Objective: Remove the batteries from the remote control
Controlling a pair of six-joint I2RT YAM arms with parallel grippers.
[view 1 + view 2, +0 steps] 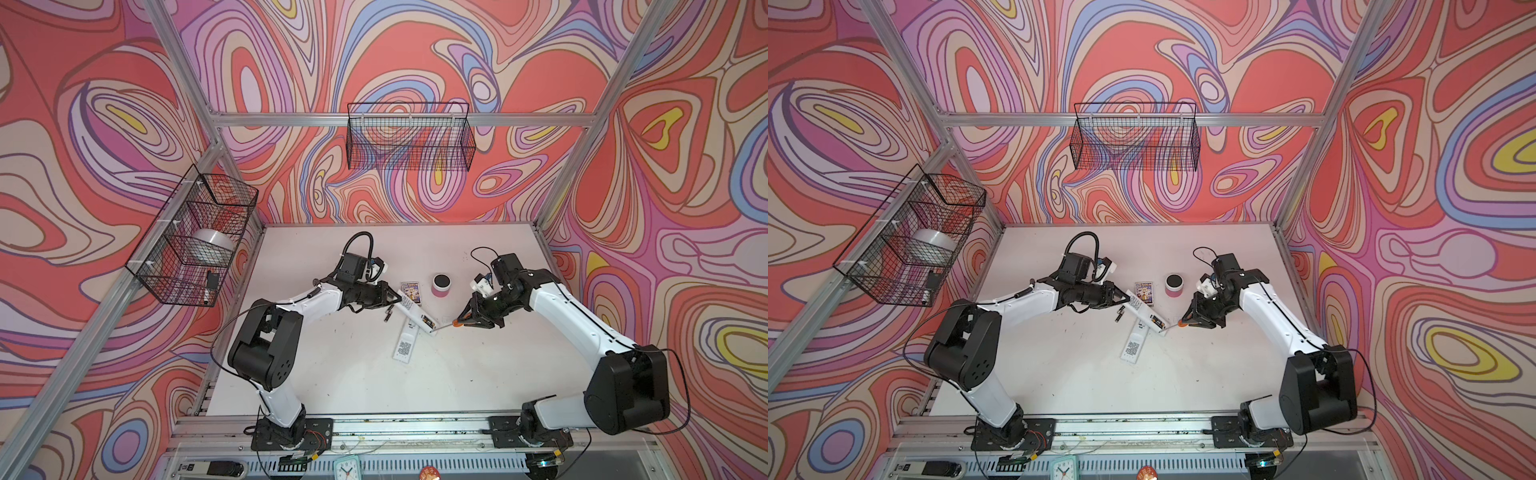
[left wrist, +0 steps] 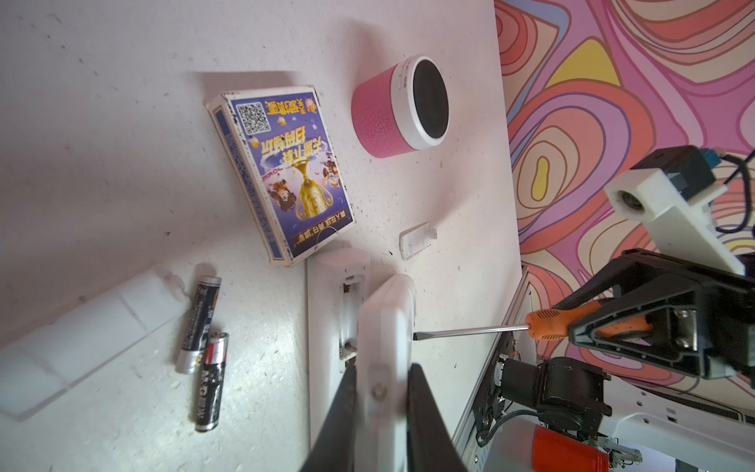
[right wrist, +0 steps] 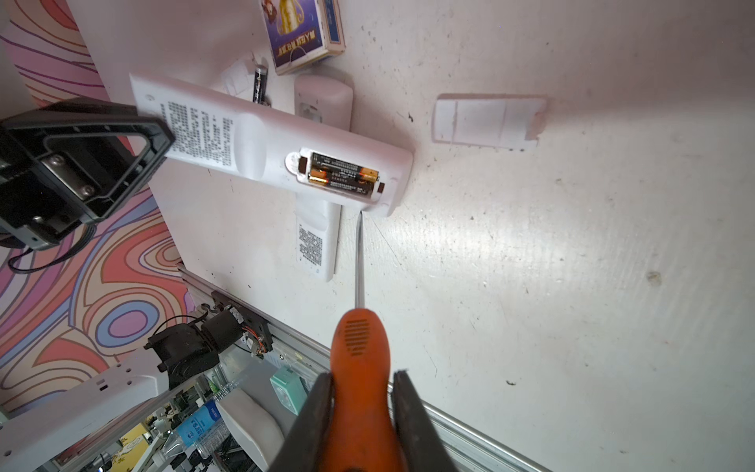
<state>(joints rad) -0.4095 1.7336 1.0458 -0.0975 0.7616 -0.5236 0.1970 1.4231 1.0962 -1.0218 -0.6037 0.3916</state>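
Observation:
My left gripper (image 2: pixel 382 370) is shut on a white remote control (image 2: pixel 386 318) and holds it tilted above the table (image 1: pixel 478 374). Its open bay shows two batteries (image 3: pixel 343 177), dark with gold ends. My right gripper (image 3: pixel 363 376) is shut on an orange-handled screwdriver (image 3: pixel 359 347). The blade tip rests at the remote's near end, just outside the bay. Two loose batteries (image 2: pixel 200 323) lie on the table beside my left gripper (image 1: pixel 395 296). A second white remote (image 1: pixel 405 345) lies flat under the held one with its bay empty.
A purple card box (image 1: pixel 410 291) and a pink speaker (image 1: pixel 441 285) stand behind the remotes. Small white battery covers (image 3: pixel 486 120) lie on the table. Wire baskets hang on the left wall (image 1: pixel 195 237) and the back wall (image 1: pixel 409 137).

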